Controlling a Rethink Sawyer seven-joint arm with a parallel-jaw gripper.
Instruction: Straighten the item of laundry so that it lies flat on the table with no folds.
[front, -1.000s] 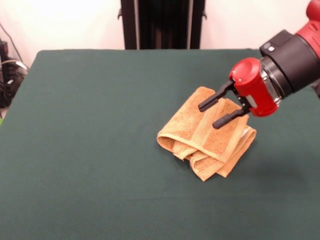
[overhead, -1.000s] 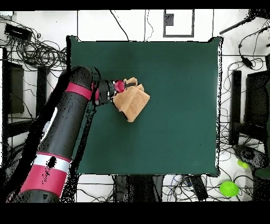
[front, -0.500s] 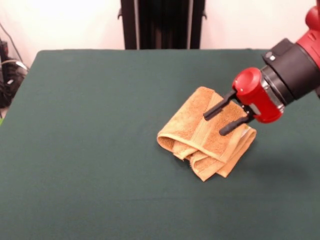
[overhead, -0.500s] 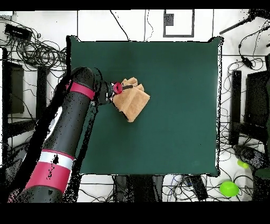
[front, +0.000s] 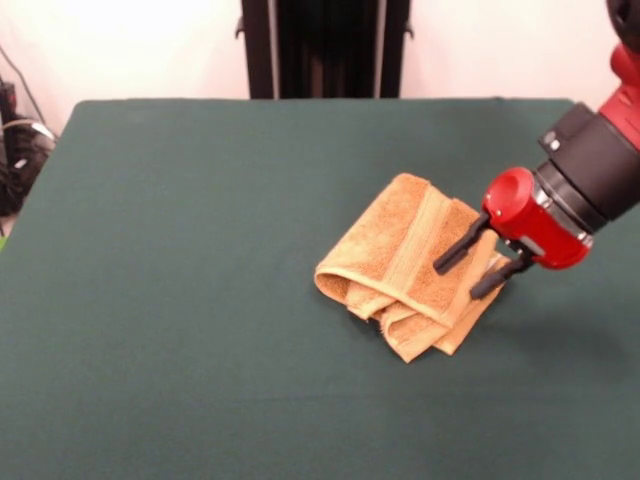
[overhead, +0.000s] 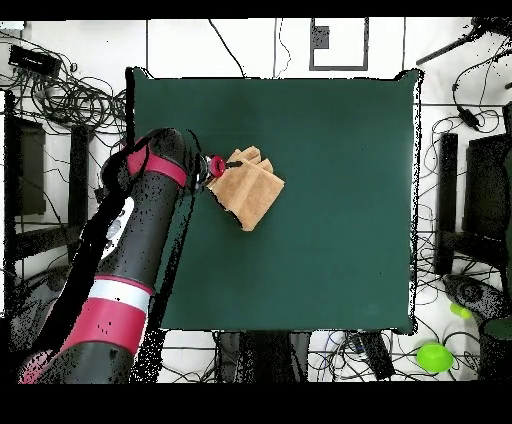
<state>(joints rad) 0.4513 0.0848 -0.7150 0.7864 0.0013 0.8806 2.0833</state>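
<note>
Towel (front: 413, 265), orange-tan, sits bunched in folded layers a little right of centre on my green table (front: 180, 300). Just behind its right edge my gripper (front: 466, 269) hangs low, fingers spread, tips at the cloth's edge. No label or writing I can read.

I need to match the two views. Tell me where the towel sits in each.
Front view: the towel lies folded right of centre on the table.
Overhead view: the towel lies left of centre, upper half.
Shared landmark: the gripper, open, at the towel's edge.
</note>
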